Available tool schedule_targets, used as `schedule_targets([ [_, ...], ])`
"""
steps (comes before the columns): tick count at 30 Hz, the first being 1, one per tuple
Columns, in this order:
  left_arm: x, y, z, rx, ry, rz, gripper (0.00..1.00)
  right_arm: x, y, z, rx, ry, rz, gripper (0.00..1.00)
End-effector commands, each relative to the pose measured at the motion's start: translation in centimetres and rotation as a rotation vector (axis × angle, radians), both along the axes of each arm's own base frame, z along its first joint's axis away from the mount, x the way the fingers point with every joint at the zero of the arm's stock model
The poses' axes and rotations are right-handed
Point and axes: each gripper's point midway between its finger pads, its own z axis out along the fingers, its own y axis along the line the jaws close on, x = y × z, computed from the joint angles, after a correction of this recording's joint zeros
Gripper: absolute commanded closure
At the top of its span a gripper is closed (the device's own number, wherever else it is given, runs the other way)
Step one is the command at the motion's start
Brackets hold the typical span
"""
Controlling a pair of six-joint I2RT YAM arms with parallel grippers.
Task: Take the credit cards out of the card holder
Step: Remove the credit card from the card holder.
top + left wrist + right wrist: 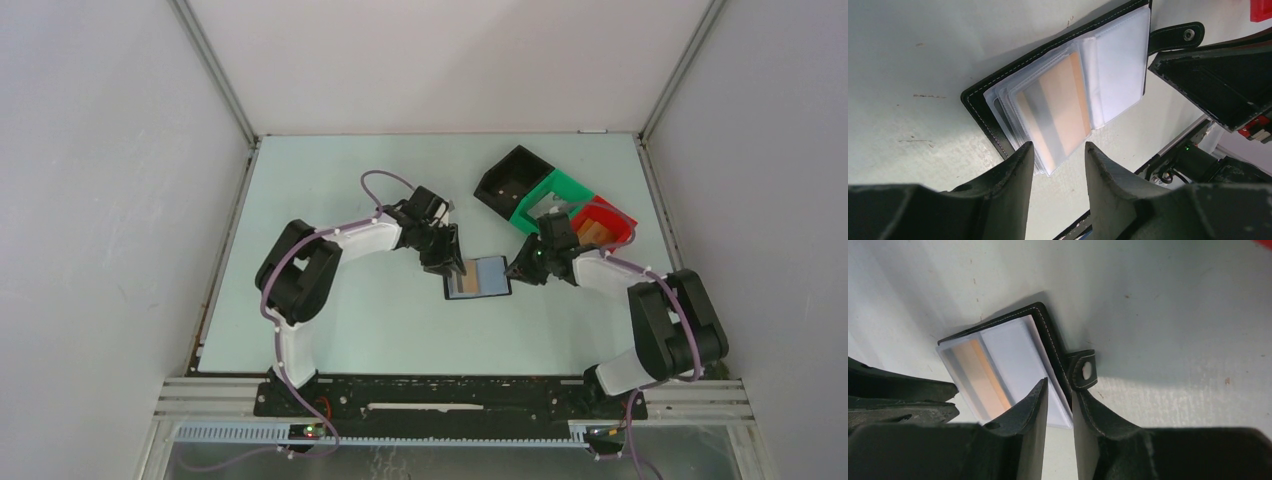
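Left gripper [1057,150] stands spread around the plastic sleeves [1003,97]; right gripper [1060,390] is closing on the card holder [478,277], open near the worktop's middle. Credit cards [1118,65] are not yet out; next, I judge, I must close on one card only.

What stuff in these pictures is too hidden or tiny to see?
- How many credit cards sit in the card holder: in the left wrist view, the cloudy stacked sleeves blur them.
- Whether the right tool really pinches the card holder's edge: in the right wrist view, its own fingers cover the contact.
- What lies in the black bin: in the top view it is too small and dark.
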Motion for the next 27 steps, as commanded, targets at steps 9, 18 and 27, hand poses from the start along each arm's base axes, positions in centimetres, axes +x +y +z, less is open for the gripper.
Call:
schedule_targets([
  [9,-0.1,-1.3,1.0,-0.074,-0.001,-0.034,0.57,1.2,2.1,-0.4,0.029,-0.013,0.037,0.75],
  [18,0.4,-0.3,1.3,-0.021,-0.042,-0.007,0.55,0.9,2.3,-1.5,0.029,0.02,0.039,0.8],
  [27,0.5,2.4,-0.2,0.104,-0.072,0.076,0.53,0.9,2.5,-1.6,0.033,0.025,0.041,0.8],
])
